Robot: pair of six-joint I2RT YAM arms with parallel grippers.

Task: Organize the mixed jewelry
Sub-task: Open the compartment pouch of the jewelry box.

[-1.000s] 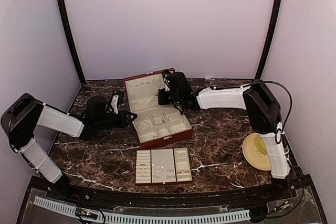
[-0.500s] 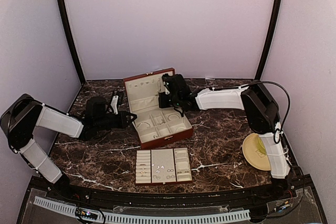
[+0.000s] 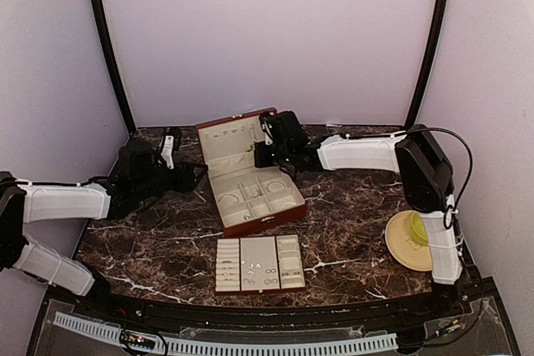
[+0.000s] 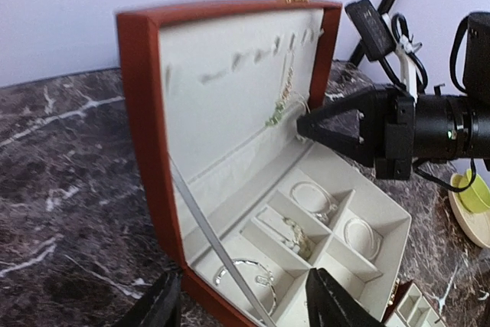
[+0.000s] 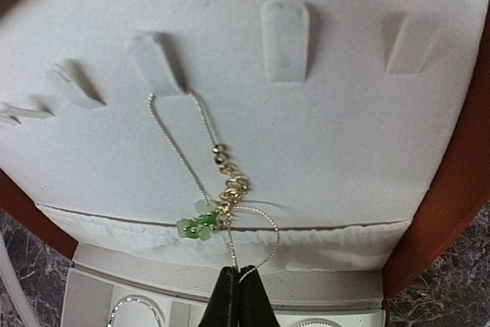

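The red-brown box (image 3: 250, 185) stands open in the middle of the table, its cream lid (image 4: 230, 89) upright. A thin necklace (image 5: 207, 216) with green beads hangs from a tab on the lid lining. My right gripper (image 5: 239, 285) is shut on the necklace's silver chain just below the beads. Silver bracelets (image 4: 314, 198) lie in the box's compartments. My left gripper (image 4: 243, 296) is open, left of the box's near corner and holding nothing. The mixed jewelry (image 3: 250, 269), tiny shiny pieces, sits in the cream-lined tray (image 3: 260, 263) in front of the box.
A yellow plate (image 3: 409, 241) with a green thing on it lies at the right, beside the right arm's base. A grey ribbon stay (image 4: 207, 231) runs from the lid down to the box's base. Dark marble tabletop (image 3: 167, 239) surrounds the box and tray.
My left arm has pulled back to the left, still close to the box's side, and its gripper has opened. The right gripper stays shut at the lid, shifted only slightly.
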